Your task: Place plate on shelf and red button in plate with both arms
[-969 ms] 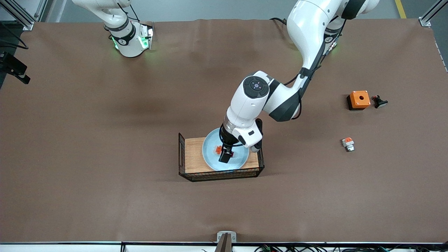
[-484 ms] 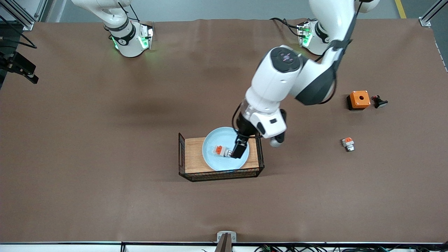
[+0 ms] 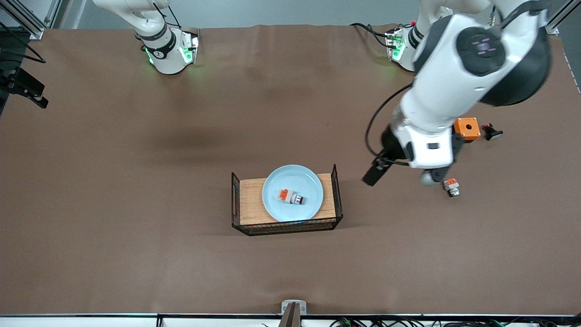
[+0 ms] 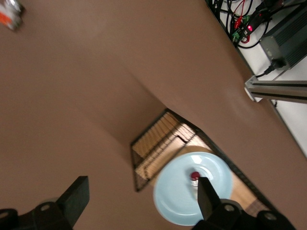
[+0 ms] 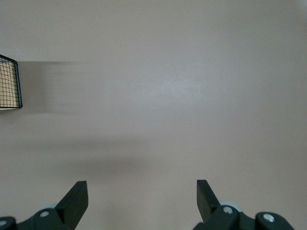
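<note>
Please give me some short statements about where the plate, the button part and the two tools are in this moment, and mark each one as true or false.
1. The round pale blue glossy plate lies on the wooden tray with black wire sides. True.
2. The small white-and-orange button part with the dark red cap is held in the left tool. False: it lies on the plate, and the left tool is open and empty, over the bare brown table toward the left arm's end.
3. The orange box with a hole stands on the plate. False: it stands on the table, at the left arm's end.
4. The right tool is open and holds nothing. True.
</note>
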Controlling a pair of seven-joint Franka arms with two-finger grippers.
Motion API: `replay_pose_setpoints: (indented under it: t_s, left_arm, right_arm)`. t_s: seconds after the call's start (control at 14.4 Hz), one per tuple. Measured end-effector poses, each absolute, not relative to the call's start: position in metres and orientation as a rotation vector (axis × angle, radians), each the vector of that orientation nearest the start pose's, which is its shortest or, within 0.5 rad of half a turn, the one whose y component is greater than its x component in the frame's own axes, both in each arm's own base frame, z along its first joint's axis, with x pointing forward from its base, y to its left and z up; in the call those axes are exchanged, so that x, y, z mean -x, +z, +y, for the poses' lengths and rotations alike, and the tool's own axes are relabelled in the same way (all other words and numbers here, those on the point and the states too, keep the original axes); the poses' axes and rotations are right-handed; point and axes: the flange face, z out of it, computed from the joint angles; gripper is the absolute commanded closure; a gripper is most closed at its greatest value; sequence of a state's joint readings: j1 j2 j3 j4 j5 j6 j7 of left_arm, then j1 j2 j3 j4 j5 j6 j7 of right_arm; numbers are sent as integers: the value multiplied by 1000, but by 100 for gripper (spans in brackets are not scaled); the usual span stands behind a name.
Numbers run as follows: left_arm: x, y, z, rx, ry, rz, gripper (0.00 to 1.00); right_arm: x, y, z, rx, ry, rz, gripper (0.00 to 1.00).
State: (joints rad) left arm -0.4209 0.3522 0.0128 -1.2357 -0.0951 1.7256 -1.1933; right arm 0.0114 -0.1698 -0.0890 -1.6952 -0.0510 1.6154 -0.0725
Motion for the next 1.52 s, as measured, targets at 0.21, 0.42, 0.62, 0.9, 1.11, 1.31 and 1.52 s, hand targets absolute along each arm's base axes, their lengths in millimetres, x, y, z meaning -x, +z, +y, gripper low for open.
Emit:
replay_pose_setpoints:
  t_s: [0.21,0.42,0.62,0.9,1.11,1.31,1.52]
  left_arm:
    - [-614,604,-205,3108,40,-1027,1]
    - [-612,613,-134,3156,123,-781,1]
    - [-607,615,-83,3191,170,-590,1]
    - [-598,612,-33,3220,184,-464,1]
    - [-590,608,-23,3209,175,-466,1]
    - [-579,601,-26,3215,91,-467,1]
    - [-564,602,-27,3223,37,-461,1]
  right_arm:
    - [-503,660,-48,3181,-141,5,0]
    - [-503,660,-48,3181,-144,5,0]
    - [-504,660,-47,3181,-152,3,0]
    - [-504,660,-47,3181,-153,2,0]
    - [-504,660,-47,3181,-152,2,0]
    - [-504,660,-47,3181,-153,2,0]
    - [-504,661,-47,3181,-155,2,0]
